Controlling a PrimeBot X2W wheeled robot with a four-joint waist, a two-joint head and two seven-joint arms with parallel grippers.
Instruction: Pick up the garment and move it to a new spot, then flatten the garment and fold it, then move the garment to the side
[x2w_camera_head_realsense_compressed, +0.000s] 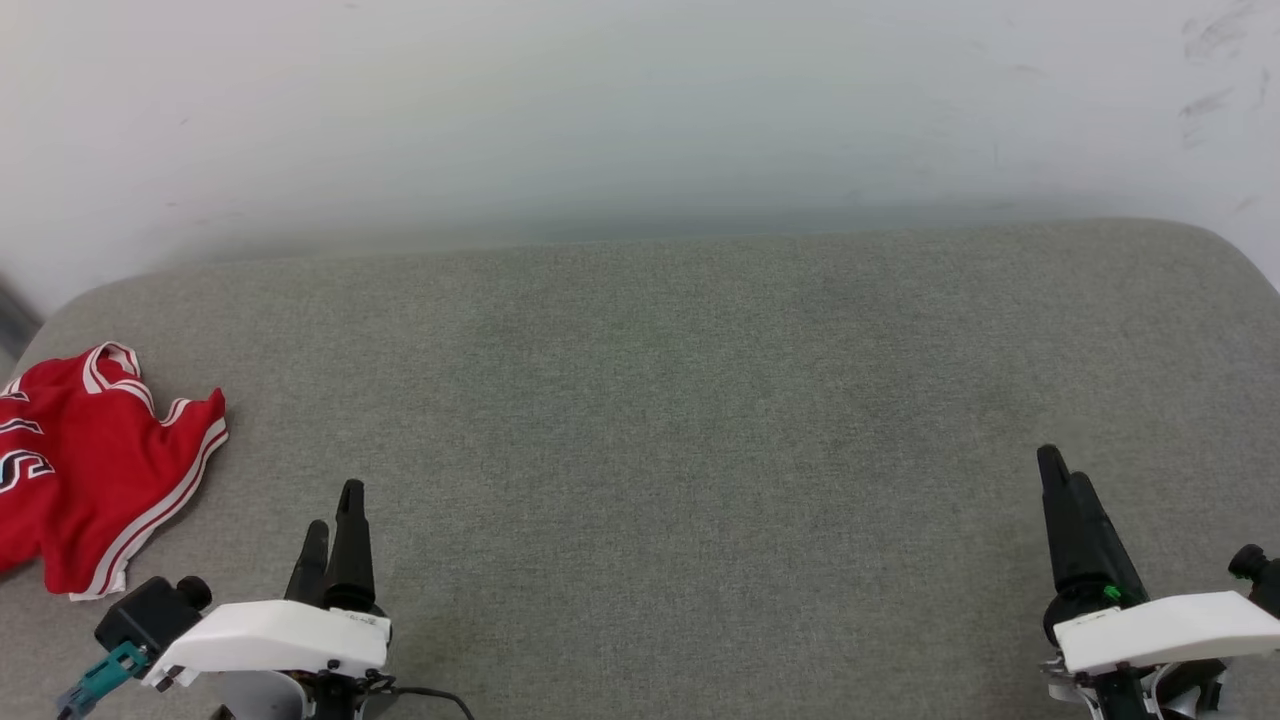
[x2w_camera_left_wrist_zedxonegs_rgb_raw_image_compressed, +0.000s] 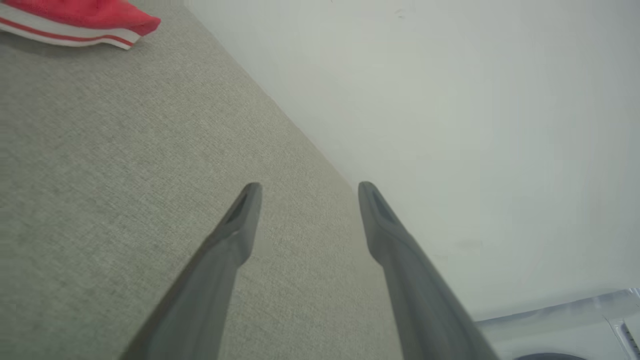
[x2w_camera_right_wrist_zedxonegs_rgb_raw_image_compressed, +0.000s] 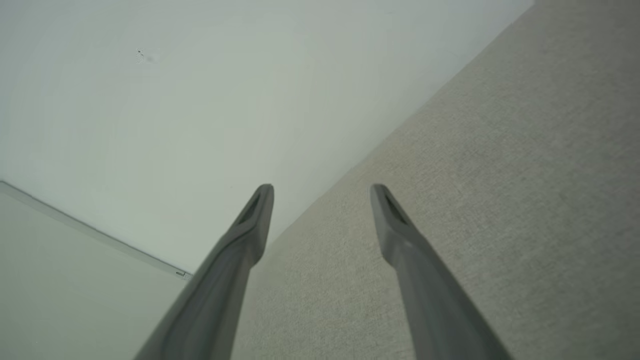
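The garment (x2w_camera_head_realsense_compressed: 90, 470), red with red-white striped trim, lies bunched at the far left of the grey cushioned surface (x2w_camera_head_realsense_compressed: 660, 400); part of it runs off that view's left edge. A corner of the garment (x2w_camera_left_wrist_zedxonegs_rgb_raw_image_compressed: 85, 20) shows at the top left of the left wrist view. My left gripper (x2w_camera_head_realsense_compressed: 335, 510) stands open at the lower left, to the right of the garment and apart from it, nothing between its fingers. In its own view the left gripper (x2w_camera_left_wrist_zedxonegs_rgb_raw_image_compressed: 307, 187) hangs over bare fabric. My right gripper (x2w_camera_head_realsense_compressed: 1060, 475) is open at the lower right, far from the garment; the right gripper (x2w_camera_right_wrist_zedxonegs_rgb_raw_image_compressed: 322, 189) holds nothing.
A pale wall (x2w_camera_head_realsense_compressed: 640, 110) rises right behind the cushioned surface. The surface's rounded corners fall away at the back left and back right. A pale panel edged by a grey strip (x2w_camera_right_wrist_zedxonegs_rgb_raw_image_compressed: 90, 235) shows beyond the surface's edge in the right wrist view.
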